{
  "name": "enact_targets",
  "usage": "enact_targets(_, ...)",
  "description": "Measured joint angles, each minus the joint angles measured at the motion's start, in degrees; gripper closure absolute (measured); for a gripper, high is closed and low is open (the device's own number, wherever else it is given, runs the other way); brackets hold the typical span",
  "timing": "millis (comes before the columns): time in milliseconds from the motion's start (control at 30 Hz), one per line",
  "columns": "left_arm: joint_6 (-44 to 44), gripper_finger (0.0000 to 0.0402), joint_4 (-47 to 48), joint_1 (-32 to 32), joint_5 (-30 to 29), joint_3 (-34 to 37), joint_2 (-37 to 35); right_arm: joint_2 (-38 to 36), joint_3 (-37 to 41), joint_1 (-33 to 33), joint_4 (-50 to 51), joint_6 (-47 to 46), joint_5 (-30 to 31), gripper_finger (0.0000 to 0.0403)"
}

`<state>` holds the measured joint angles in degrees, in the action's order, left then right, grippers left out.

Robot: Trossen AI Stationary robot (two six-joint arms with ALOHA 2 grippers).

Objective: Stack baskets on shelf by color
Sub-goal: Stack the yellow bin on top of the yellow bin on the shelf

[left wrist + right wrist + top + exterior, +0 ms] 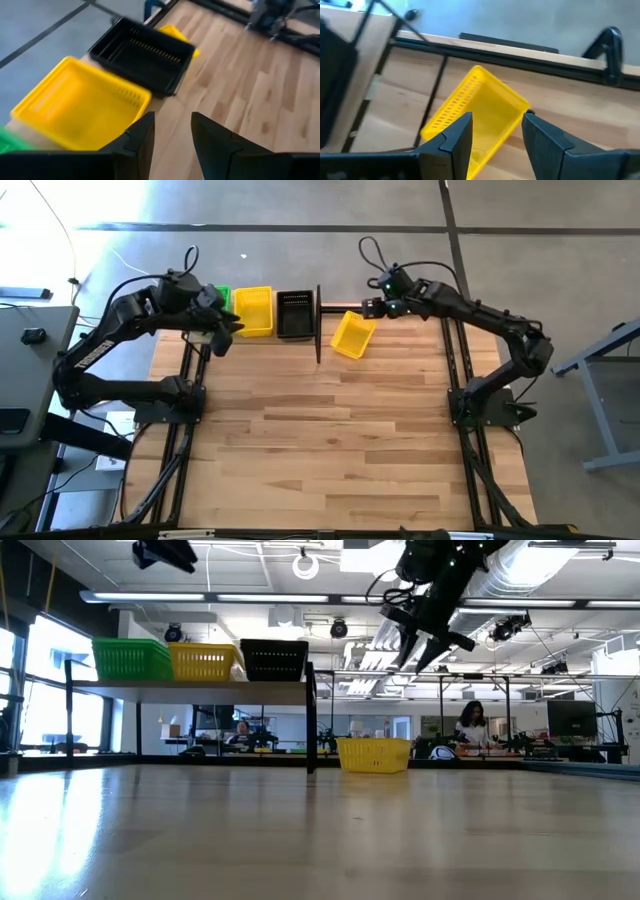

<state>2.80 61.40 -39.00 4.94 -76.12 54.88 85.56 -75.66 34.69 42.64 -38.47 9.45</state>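
Observation:
On the shelf (200, 688) a green basket (130, 658), a yellow basket (205, 661) and a black basket (273, 659) stand side by side on the wood board. Another yellow basket (352, 334) sits on its bottom on the table just right of the shelf's end upright (318, 325), turned at an angle. My right gripper (421, 648) hangs open above it, clear of it; in the right wrist view this basket (479, 107) shows beyond the open fingers. My left gripper (224, 330) is open, raised by the near side of the shelf's yellow basket (80, 102).
The black basket (142, 55) is nearest the shelf's right end. The bare wood table (330, 440) spreads toward the near edge. Black frame rails (455, 360) run along both sides of the table. People sit at desks in the room behind (470, 725).

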Motion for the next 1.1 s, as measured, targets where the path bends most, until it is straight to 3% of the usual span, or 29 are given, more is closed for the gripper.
enact_targets(367, 0.07, 0.0284, -6.65, 9.87, -1.75, 0.0, 4.42, 5.6, 0.01, 1.52, 1.75, -3.15, -1.73, 0.0247)
enact_targets(633, -1.6, 0.0284, -8.19, 15.34, -10.58, 0.0, 8.4, 10.57, 0.02, 0.33, 2.96, -7.73, -3.75, 0.0247)
enact_targets(1100, -5.09, 0.0284, -8.94, 22.18, -18.7, 0.02, 14.7, 17.01, 0.02, -1.55, 5.24, -12.55, -1.46, 0.0247)
